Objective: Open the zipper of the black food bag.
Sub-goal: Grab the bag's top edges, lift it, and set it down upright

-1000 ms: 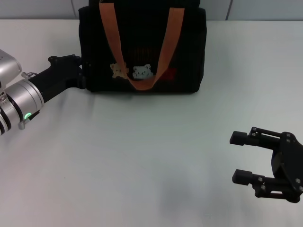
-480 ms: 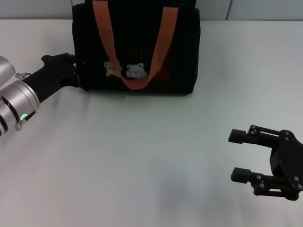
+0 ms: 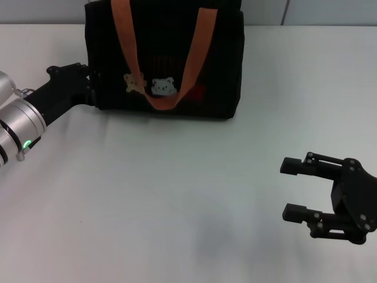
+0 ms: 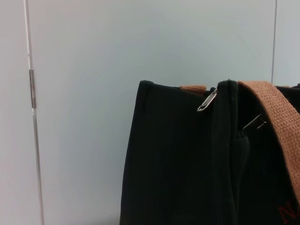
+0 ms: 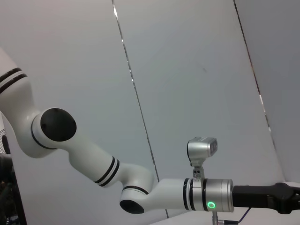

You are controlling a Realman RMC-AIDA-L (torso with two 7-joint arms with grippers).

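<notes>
Left tool (image 3: 88, 88) touches bag (image 3: 165, 35)'s left side; right tool (image 3: 294, 188) well apart.

No readable text — black food bag (image 3: 165, 59) shows only bear patches, red mark — illegible.

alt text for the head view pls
A black food bag with orange-brown straps stands on a white table; the left gripper is at its side, and the right gripper sits open, far from it.
</notes>
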